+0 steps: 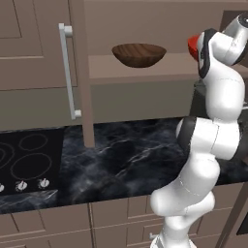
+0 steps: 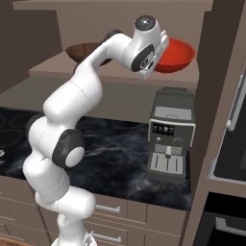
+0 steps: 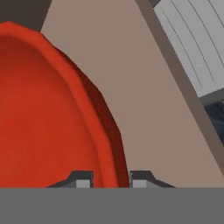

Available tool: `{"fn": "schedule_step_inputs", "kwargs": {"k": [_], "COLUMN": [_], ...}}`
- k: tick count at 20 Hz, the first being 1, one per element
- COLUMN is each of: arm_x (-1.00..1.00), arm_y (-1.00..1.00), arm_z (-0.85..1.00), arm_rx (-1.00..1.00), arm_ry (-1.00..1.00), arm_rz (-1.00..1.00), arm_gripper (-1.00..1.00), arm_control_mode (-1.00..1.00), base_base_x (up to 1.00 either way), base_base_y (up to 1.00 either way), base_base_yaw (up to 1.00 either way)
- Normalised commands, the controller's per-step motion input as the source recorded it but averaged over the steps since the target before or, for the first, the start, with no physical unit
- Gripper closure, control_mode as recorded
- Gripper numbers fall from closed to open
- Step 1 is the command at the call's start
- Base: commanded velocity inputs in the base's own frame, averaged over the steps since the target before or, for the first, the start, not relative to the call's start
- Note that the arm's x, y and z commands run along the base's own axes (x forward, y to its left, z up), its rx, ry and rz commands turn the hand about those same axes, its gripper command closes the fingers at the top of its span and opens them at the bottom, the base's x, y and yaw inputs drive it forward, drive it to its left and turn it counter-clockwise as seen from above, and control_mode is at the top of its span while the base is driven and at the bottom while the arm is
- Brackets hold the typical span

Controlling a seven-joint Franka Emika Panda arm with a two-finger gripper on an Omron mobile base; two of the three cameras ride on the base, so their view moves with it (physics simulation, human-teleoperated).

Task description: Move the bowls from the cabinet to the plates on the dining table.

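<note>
On your left, the black cooktop (image 1: 26,162) is set into the dark veined marble counter (image 1: 126,155). Above it the taupe-brown wall cabinet (image 1: 34,58) stands with its door open, and the dark brown wood-grain bowl (image 1: 139,54) sits on the cabinet shelf (image 1: 145,70). Further right on the same shelf you have the glossy red bowl (image 2: 175,55), with the two-finger gripper (image 3: 111,177) at it: in the hand view its fingertips (image 3: 83,179) straddle the bowl's rim, one inside and one outside. You cannot tell whether they pinch it yet. Below the red bowl, a silver coffee machine (image 2: 170,137) stands on the counter.
</note>
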Motion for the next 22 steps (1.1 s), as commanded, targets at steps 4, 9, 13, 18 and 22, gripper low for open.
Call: {"fn": "schedule_step_inputs", "kwargs": {"k": [4,9,13,18,22], "arm_x": [-0.06,-0.53,-1.0,-1.0,-1.0], "arm_y": [0.01,0.0,0.03,0.14,0.49], "arm_z": [0.79,0.85,0.28,-0.01,-0.18], "arm_rx": [0.0,0.0,0.0,0.0,0.0], "arm_ry": [0.03,-0.03,-0.13,-0.09,0.0], "arm_rz": [0.09,0.09,0.05,0.0,0.0], "arm_gripper": [1.0,1.0,1.0,1.0,1.0], "arm_control_mode": [-1.0,-1.0,-1.0,-1.0,-1.0], "base_base_x": [0.0,0.0,0.0,0.0,0.0], "base_base_y": [0.0,0.0,0.0,0.0,0.0], "base_base_yaw": [0.0,0.0,0.0,0.0,0.0]}}
